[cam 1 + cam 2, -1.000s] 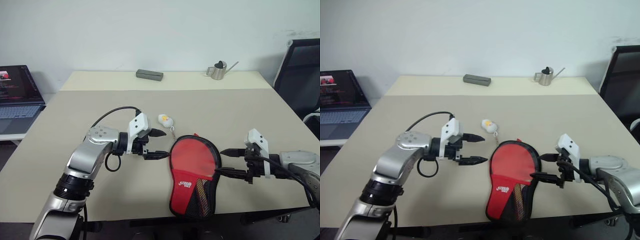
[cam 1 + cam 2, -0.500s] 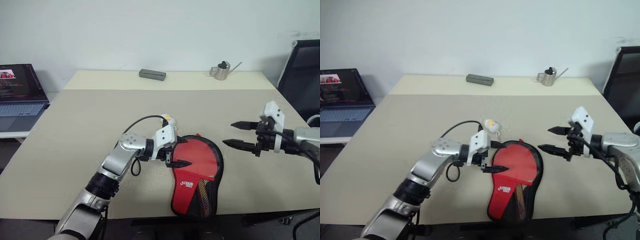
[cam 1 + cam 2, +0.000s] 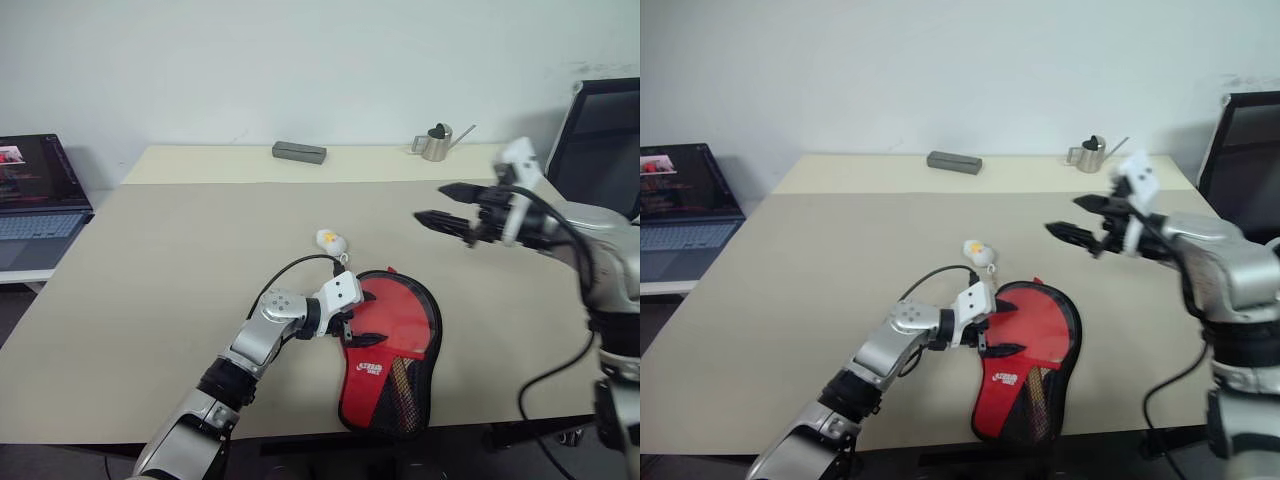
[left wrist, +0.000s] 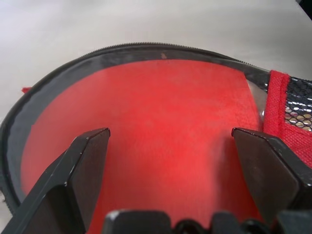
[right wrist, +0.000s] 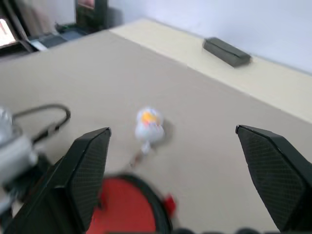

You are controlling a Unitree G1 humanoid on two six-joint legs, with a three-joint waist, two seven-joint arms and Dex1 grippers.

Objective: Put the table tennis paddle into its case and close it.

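Case (image 3: 392, 352) of red fabric and black mesh, paddle-shaped, under wide-apart left tool (image 3: 366, 325).

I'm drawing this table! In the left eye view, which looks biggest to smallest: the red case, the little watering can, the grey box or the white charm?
1. The case, by far.
2. The grey box and the watering can look about alike; both sit far back, so their real size is unsure.
3. The white charm, smallest.
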